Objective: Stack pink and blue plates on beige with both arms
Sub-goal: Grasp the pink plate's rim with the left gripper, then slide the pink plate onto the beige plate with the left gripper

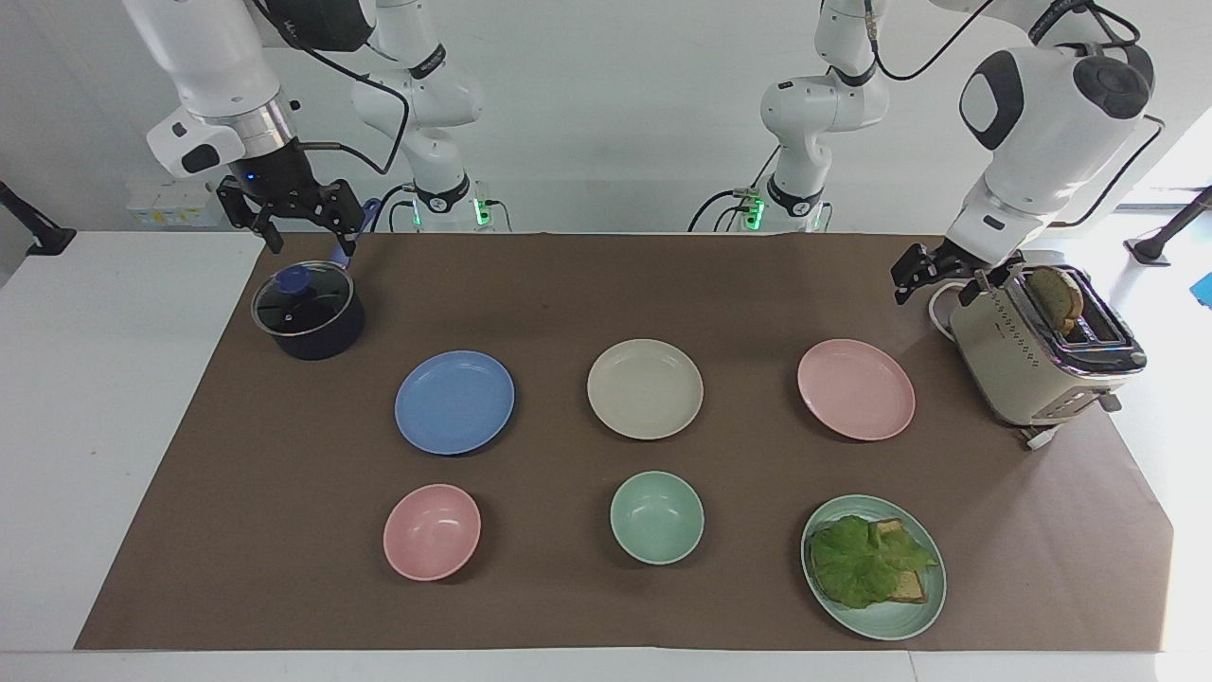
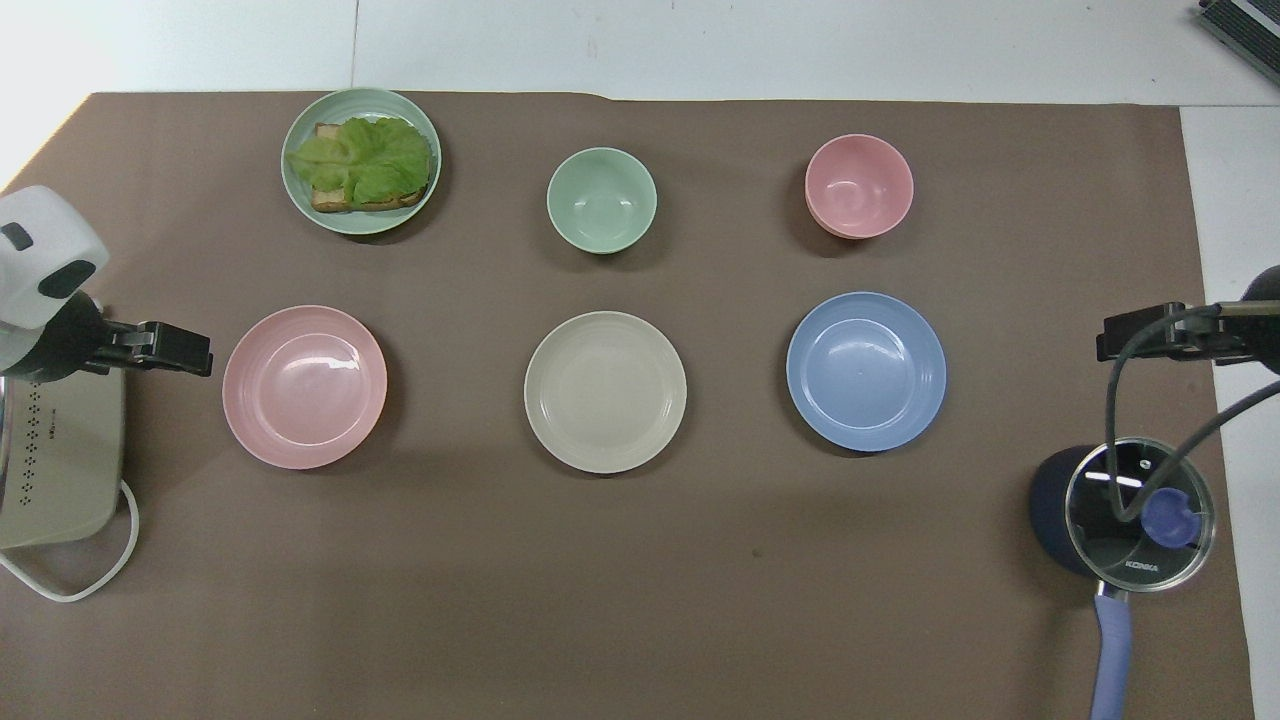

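Blue plate [image 1: 454,402], beige plate [image 1: 645,388], pink plate [image 1: 856,389] in row mid-surface, apart, unstacked. Left gripper [image 1: 933,277] between toaster [image 1: 1040,351] and pink plate, fingers released, empty. Right gripper [image 1: 292,217] over pot [image 1: 308,312] near surface corner, fingers released, empty.

A: The brown paper sheet [image 1: 568,284] covering the white bench [image 1: 104,426] is looking matt and smooth.

B: And the round pastel pink plate [image 1: 856,389], the round medium blue plate [image 1: 454,402] and the round cream-beige plate [image 1: 645,388] are showing a soft plastic-like sheen.

A: The dark saucepan's round glass lid [image 2: 1139,514] is gleaming inside a metal rim.

B: The cream toaster [image 1: 1037,355] is carrying a shiny chrome top, and the white robot arm shells [image 1: 1042,104] are looking like glossy plastic.
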Motion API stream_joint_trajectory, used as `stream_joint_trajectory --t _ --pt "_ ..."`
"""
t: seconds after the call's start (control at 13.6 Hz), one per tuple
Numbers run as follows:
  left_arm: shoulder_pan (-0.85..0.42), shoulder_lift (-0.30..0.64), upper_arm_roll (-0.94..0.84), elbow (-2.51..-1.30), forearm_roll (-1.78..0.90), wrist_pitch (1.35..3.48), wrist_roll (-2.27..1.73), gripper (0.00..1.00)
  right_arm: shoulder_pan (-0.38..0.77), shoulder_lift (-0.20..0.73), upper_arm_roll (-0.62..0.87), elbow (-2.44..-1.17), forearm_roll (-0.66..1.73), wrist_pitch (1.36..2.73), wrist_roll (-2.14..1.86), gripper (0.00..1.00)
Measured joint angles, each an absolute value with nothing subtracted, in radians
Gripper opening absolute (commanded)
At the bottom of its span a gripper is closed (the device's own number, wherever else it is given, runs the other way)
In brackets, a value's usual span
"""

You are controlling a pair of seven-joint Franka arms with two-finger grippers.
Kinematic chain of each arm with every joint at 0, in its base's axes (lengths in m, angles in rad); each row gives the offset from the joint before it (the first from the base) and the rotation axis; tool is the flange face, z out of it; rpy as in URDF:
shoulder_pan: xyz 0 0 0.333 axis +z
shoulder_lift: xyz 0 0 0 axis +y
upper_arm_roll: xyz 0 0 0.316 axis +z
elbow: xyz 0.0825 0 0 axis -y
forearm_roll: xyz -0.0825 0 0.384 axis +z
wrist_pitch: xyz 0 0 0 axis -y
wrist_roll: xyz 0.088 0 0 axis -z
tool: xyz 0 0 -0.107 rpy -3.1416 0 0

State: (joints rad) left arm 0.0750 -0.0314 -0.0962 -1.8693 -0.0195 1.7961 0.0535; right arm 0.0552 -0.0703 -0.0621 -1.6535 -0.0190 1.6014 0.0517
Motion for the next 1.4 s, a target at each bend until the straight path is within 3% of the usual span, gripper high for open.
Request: stream_joint_trajectory --t 0.96,1.03,1.1,1.25,1.4 --pt "0.183 0.194 -0.091 -2.055 -0.020 2.124 0.033 1.00 0.055 -0.070 -0.063 -1.654 -0.019 1.601 0.052 1.00" --pt "0.183 0.201 -0.096 -2.068 -0.020 2.129 0.020 0.71 0.055 -0.070 -0.064 -1.654 -0.019 1.601 0.052 1.00" --pt "0.181 0.203 -0.101 -2.079 -0.020 2.130 0.005 0.50 0.055 -0.070 -0.064 -1.654 -0.019 1.601 0.052 1.00" --pt "0.177 0.202 -0.105 -2.091 -0.020 2.130 -0.009 0.17 0.055 -0.070 -0.064 -1.654 -0.019 1.601 0.052 1.00" --pt "0.177 0.202 -0.105 -2.100 -0.020 2.127 -0.012 0.01 0.055 -0.070 -0.064 -1.654 -0.019 1.601 0.052 1.00"
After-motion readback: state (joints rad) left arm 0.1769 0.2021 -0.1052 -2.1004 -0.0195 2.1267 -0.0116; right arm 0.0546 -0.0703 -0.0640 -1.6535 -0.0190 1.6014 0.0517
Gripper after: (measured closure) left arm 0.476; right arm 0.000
